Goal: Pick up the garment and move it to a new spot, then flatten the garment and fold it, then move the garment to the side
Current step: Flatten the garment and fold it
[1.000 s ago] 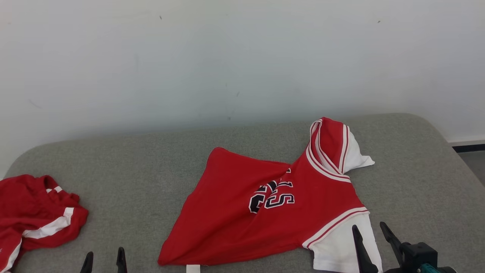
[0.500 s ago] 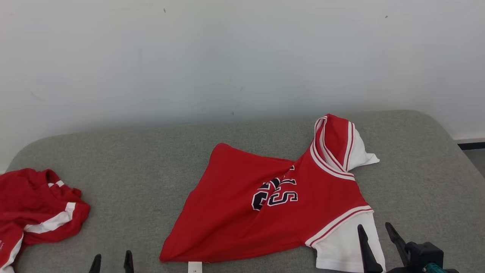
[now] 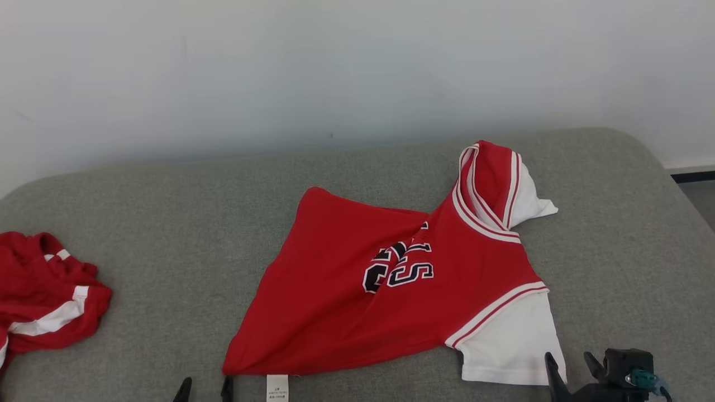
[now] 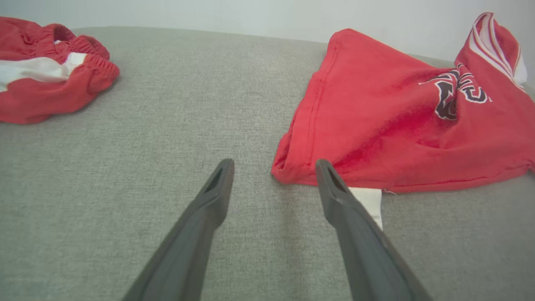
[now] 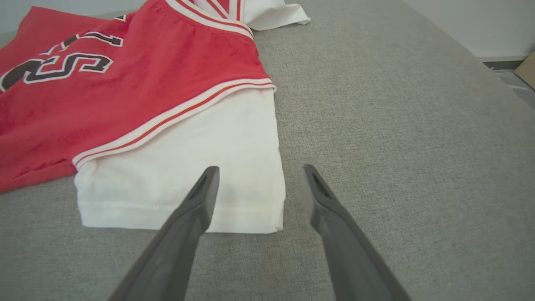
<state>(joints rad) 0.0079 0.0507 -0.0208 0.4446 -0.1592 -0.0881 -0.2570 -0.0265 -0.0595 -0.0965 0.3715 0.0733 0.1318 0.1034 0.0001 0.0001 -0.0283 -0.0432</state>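
2 garments (image 3: 341,312) on grey cushion (image 3: 167,212)

A red jersey (image 3: 385,290) with white sleeves lies rumpled, unfolded, on the grey cushion (image 3: 167,195).

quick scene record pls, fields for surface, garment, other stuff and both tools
surface: grey padded surface
garment: red jersey, spread out but rumpled, not folded, lettering creased
sleeve: white sleeve lying flat at the near right
label: white care label sticking out at the near hem
other item: second red garment bunched at the left
left tool: open, empty, by the jersey's near left corner
right tool: open, empty, at the white sleeve's near edge
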